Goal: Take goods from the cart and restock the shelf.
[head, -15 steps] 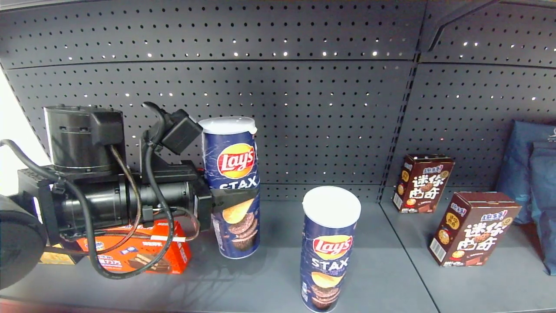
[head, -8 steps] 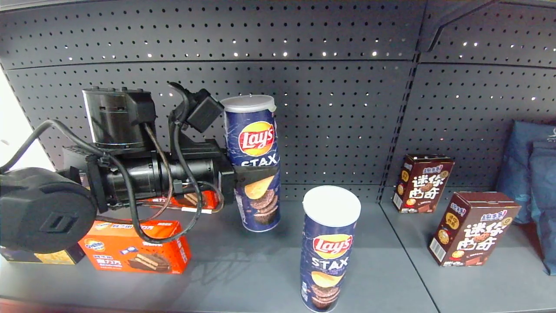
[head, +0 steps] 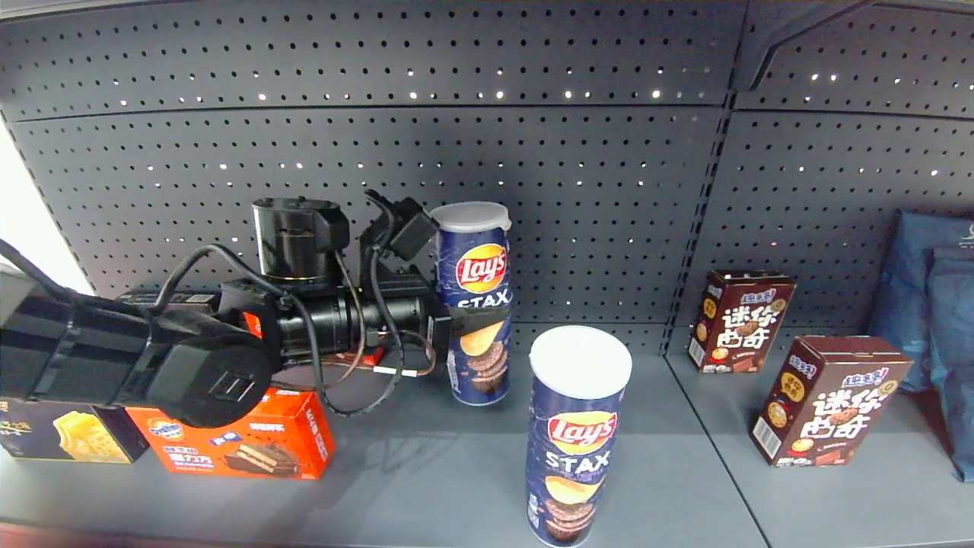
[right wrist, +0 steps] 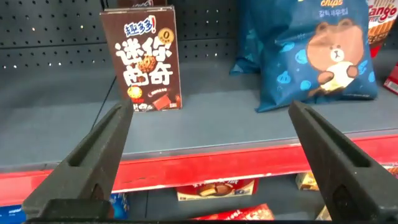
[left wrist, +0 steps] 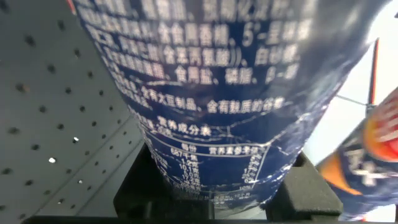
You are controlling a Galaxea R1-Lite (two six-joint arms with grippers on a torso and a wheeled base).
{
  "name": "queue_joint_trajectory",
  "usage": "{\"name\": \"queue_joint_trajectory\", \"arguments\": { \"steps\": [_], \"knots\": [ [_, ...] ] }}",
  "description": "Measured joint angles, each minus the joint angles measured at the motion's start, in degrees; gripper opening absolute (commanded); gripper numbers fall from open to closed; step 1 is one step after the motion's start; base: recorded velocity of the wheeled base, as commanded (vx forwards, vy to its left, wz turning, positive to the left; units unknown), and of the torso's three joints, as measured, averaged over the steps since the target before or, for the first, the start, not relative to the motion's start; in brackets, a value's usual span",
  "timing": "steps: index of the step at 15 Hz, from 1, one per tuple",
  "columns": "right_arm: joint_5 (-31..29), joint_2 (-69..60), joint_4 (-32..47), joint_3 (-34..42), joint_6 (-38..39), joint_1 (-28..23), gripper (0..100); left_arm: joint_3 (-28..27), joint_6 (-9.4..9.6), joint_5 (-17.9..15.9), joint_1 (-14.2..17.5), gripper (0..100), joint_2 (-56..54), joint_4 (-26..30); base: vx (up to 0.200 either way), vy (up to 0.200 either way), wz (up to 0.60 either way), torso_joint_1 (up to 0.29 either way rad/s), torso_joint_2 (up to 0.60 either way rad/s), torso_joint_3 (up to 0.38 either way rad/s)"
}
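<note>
the left gripper [head: 482, 320] is pinching the upright chips can [head: 473, 259] around its middle, so the can stands at the fingertips, close to the pegboard [head: 578, 198], with a second chips can [head: 580, 426] standing apart beyond the fingertips, nearer the front edge of the shelf [head: 670, 472]. the far finger is hidden behind the held can, and whether its base touches the shelf or hangs just over it cannot be told. the right gripper [right wrist: 211, 155] is spread wide with nothing between its fingers, a brown box [right wrist: 142, 56] and a blue bag [right wrist: 311, 50] well beyond them.
</note>
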Motion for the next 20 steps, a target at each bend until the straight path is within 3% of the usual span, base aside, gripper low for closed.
{"name": "queue_joint_trajectory", "arguments": {
  "steps": [5, 12, 20],
  "knots": [
    [0.07, -0.04, -0.57, 1.21, 0.21, 0.0, 100, -5.23, 0.02, -3.96, -0.48, 0, 4.99, 0.0, 0.0, 0.0, 0.0, 0.0, 0.0, 0.0],
    [0.0, -0.02, -2.05, 3.56, 0.18, 0.0, 100, -14.71, 0.02, -6.53, -0.09, 0, 11.5, 0.71, 0.0, 0.0, 0.0, 0.0, 0.0, 0.0],
    [0.0, 0.02, -2.07, 4.69, 0.18, 0.0, 100, -19.46, 0.02, -6.84, 1.34, 0, 17.23, 0.77, 0.0, 0.0, 0.0, 0.0, 0.0, 0.0]
  ]
}}
